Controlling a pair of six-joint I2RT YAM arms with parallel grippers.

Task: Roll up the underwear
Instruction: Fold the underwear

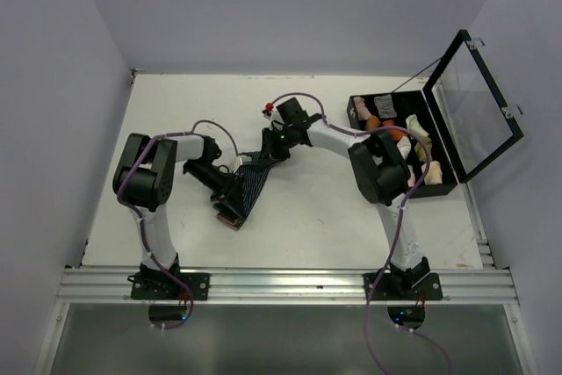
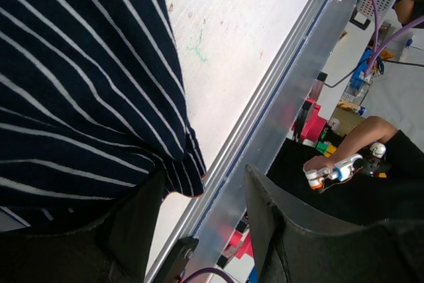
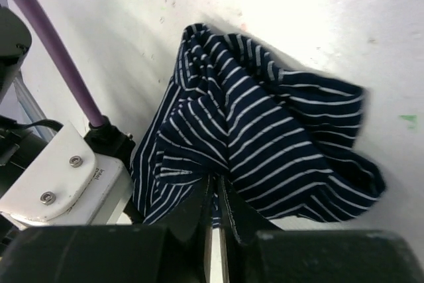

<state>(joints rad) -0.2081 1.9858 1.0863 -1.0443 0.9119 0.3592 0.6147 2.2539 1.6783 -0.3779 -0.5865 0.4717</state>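
Observation:
The underwear (image 1: 250, 183) is navy with thin white stripes and lies bunched on the white table between the two arms. My right gripper (image 1: 270, 148) is at its far end. In the right wrist view the jaws (image 3: 218, 190) are pinched shut on a fold of the underwear (image 3: 265, 124). My left gripper (image 1: 226, 191) is at the cloth's near left side. In the left wrist view its jaws (image 2: 202, 223) stand wide apart, and the underwear (image 2: 79, 84) drapes over the left finger (image 2: 129, 230), with a corner hanging at the gap's edge.
An open black case (image 1: 443, 183) holding several rolled garments stands at the right, its lid (image 1: 479, 107) raised. A small red thing (image 1: 267, 111) is attached to the right gripper. The table's metal front rail (image 2: 265, 130) runs close by the left gripper. The left arm's white link (image 3: 59, 177) is next to the cloth.

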